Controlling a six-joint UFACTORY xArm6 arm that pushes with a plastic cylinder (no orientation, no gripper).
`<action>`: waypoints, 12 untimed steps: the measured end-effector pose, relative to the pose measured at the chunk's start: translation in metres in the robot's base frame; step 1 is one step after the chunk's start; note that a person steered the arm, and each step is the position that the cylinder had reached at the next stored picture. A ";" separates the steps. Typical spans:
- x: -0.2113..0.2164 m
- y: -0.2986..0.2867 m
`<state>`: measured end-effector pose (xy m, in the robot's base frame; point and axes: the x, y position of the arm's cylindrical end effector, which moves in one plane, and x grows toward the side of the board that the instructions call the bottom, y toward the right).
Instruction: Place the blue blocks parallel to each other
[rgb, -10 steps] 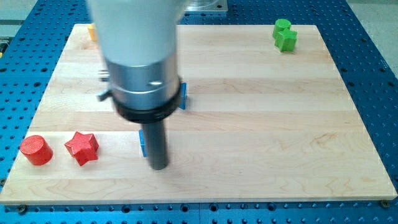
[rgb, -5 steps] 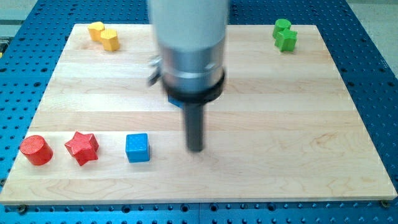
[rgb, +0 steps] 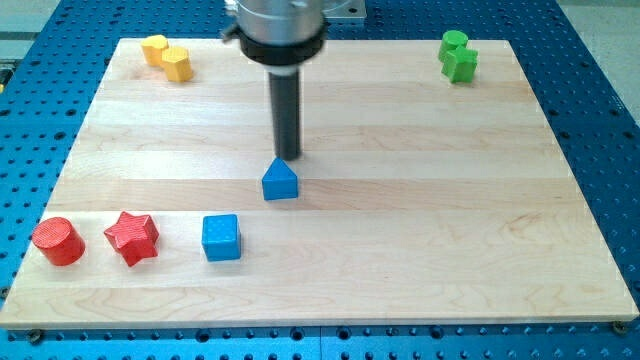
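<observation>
A blue triangular block (rgb: 280, 181) lies near the board's middle. A blue cube (rgb: 220, 238) sits lower and to the view's left of it, near the bottom edge. My tip (rgb: 288, 156) stands just above the triangular block toward the view's top, very close to its peak; contact cannot be told. The rod rises straight up to the arm's grey collar at the view's top.
A red cylinder (rgb: 56, 241) and a red star (rgb: 132, 237) sit at the bottom left beside the blue cube. Two yellow blocks (rgb: 166, 55) lie at the top left. Two green blocks (rgb: 458, 55) lie at the top right. The wooden board (rgb: 430, 200) rests on a blue perforated table.
My tip has moved from beside the blue cube at the bottom toward the view's top, to just behind the blue triangular block. The arm no longer hides that block. The triangular block has moved toward the view's bottom and the blue cube a little to the left; the other blocks stayed put.
</observation>
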<state>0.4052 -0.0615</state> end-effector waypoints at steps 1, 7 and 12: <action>0.046 -0.028; 0.097 0.122; 0.122 0.074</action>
<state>0.5274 0.0121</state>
